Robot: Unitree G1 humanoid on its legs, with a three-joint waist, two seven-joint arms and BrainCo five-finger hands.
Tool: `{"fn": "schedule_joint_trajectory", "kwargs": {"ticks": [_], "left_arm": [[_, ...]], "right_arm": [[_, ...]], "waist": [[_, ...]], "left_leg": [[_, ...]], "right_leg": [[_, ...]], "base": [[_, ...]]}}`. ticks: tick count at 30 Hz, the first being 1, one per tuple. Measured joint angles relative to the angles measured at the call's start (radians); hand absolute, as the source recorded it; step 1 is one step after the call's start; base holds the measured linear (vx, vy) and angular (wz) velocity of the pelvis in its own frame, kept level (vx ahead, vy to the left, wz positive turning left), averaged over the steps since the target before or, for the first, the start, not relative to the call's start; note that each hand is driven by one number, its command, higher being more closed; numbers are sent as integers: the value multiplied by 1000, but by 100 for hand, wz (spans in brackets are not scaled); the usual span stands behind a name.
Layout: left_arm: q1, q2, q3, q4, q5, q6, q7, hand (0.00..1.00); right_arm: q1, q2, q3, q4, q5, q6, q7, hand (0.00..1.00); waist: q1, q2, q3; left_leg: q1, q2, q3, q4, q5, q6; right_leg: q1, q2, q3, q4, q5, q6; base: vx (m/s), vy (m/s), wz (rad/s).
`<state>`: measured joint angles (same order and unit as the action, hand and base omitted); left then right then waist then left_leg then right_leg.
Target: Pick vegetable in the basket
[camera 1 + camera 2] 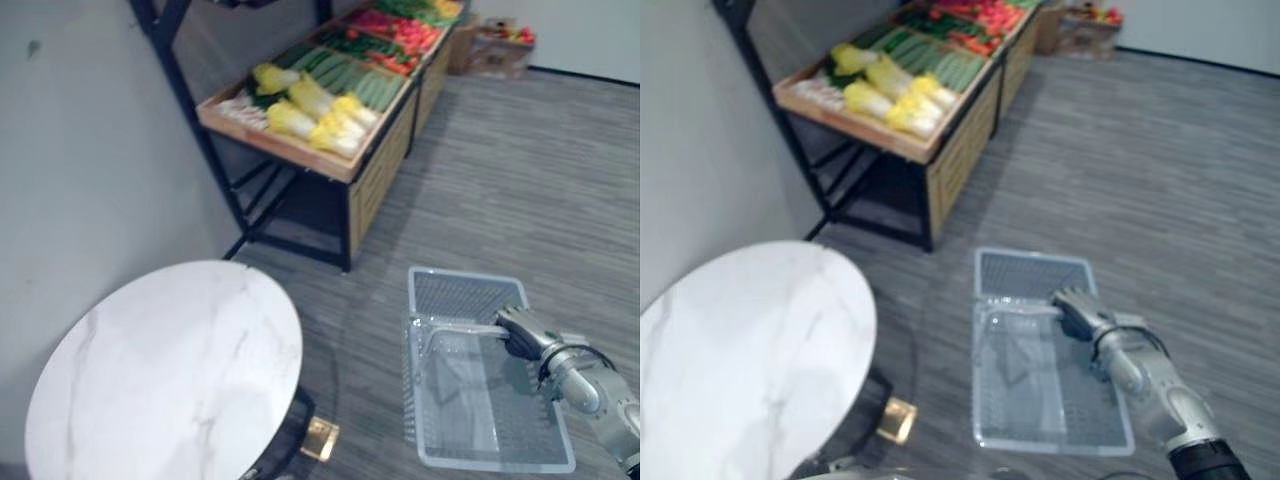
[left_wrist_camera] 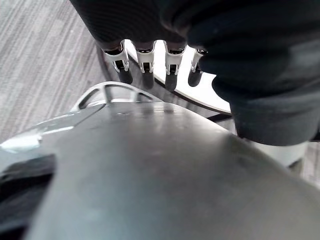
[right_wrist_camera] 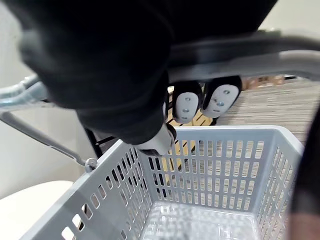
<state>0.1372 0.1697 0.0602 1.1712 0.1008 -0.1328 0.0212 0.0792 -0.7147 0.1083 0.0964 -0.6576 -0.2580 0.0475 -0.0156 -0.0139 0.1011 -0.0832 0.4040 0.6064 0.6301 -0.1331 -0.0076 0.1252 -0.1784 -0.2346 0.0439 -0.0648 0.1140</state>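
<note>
Here, the robot's right hand (image 3: 187,105) has its fingers curled round the handle (image 1: 1025,308) of a grey mesh basket (image 1: 495,465), which hangs empty over the striped grey floor (image 1: 520,180). The vegetables (image 1: 310,110) lie well apart from it on a wooden display stand (image 1: 375,170) along the wall. Pale yellow cabbages fill the stand's near end, green cucumbers lie behind them, and red produce sits at the far end.

The likely risks: the basket, carried by one hand, could swing or tilt and knock the stand's near corner on the approach. It could also tip out whatever is dropped in. The left hand (image 2: 146,56) shows straight fingers and holds nothing.

A round white marble surface (image 1: 170,370) stands beside the grey wall (image 1: 90,150). Cardboard boxes (image 1: 495,50) sit in the room's far corner.
</note>
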Motion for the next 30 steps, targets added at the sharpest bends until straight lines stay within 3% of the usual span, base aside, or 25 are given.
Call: {"fn": "schedule_joint_trajectory", "kwargs": {"ticks": [1,2,3,4,5,8,10,13,15,18,22,23,25,26,28,29,30], "left_arm": [[12,-9,5,0,0,-12,3,0],[18,-13,5,0,0,-14,4,0],[38,-24,5,1,0,-17,6,0],[41,-28,5,0,0,-18,6,0],[48,-43,4,0,0,-21,7,0],[45,-13,13,-2,0,-24,10,0],[43,-9,18,-1,0,-29,13,0],[36,-12,21,-2,0,-31,13,0],[31,-28,22,-9,0,-31,13,0],[32,-52,23,-21,0,-31,13,0],[32,-57,16,-22,-1,-31,12,0],[28,-56,13,-24,-1,-32,12,0],[19,-49,-6,-26,0,-31,13,0],[17,-36,-25,-27,0,-31,15,0],[15,-8,-49,-28,0,-30,17,0],[14,0,-57,-29,1,-29,19,0],[14,1,-56,-32,1,-29,20,0]], "right_arm": [[-15,13,-5,1,0,4,-3,100],[-19,19,-6,3,2,3,-5,100],[-23,37,-5,30,19,1,-11,100],[-22,39,-4,35,29,1,-11,100],[-25,34,-2,38,37,-1,-11,100],[-30,60,23,43,38,-6,-12,100],[-29,58,21,38,39,-7,-12,100],[-15,56,-7,36,39,-9,-12,100],[-11,55,-28,37,46,-9,-11,100],[-11,55,-30,55,47,-8,-11,100],[14,57,-38,80,46,-4,-11,100],[31,61,-53,83,45,-1,-11,100],[47,81,-91,102,35,11,-11,100],[49,98,-106,107,28,20,-13,100],[59,121,-111,107,27,31,-17,100],[73,134,-120,107,27,31,-22,100],[78,147,-122,107,27,32,-25,100]], "waist": [[11,0,-1],[21,2,0],[31,15,2],[32,18,1],[38,47,3],[43,1,25],[31,-9,23],[14,0,25],[17,31,33],[23,57,38],[30,63,39],[29,62,40],[17,60,56],[8,48,78],[-15,18,103],[-20,25,109],[-27,22,109]], "left_leg": [[-18,-144,-262,-78,-80,-56],[-18,-197,-341,-124,-91,-68],[3,-273,-502,-255,-100,-84],[5,-281,-531,-284,-98,-84],[15,-301,-616,-371,-90,-85],[30,-323,-566,-356,-124,-90],[18,-324,-540,-344,-133,-83],[18,-330,-531,-347,-135,-79],[15,-329,-508,-353,-129,-69],[21,-328,-487,-371,-126,-62],[58,-330,-510,-383,-150,-23],[56,-332,-510,-383,-153,-17],[71,-346,-513,-386,-168,7],[106,-356,-513,-386,-176,19],[160,-388,-537,-381,-191,39],[178,-388,-544,-381,-197,48],[191,-387,-558,-382,-204,60]], "right_leg": [[-36,-26,81,24,-1,-1],[-51,-25,119,25,0,-1],[-85,-8,202,39,1,-3],[-92,-1,216,44,1,-3],[-131,44,265,61,1,-3],[-166,41,304,47,16,-4],[-174,40,333,25,36,2],[-177,35,347,-3,53,11],[-195,36,367,-15,60,18],[-211,41,400,-26,78,27],[-216,54,431,-10,83,29],[-238,56,430,32,77,30],[-332,66,433,259,40,28],[-400,69,435,458,41,22],[-459,49,429,669,88,-26],[-479,48,422,723,107,-30],[-498,39,379,745,70,-52]], "base": [[-82,51,-139],[-89,109,-209],[-28,89,-145],[-41,179,-165],[-53,172,-140],[-46,158,-109],[-21,108,-54],[50,49,-12],[76,14,-25],[96,-2,-35],[86,6,-42],[-3,27,-11],[-46,35,-3],[-53,34,6],[-41,53,32],[32,88,39],[72,78,22]]}}
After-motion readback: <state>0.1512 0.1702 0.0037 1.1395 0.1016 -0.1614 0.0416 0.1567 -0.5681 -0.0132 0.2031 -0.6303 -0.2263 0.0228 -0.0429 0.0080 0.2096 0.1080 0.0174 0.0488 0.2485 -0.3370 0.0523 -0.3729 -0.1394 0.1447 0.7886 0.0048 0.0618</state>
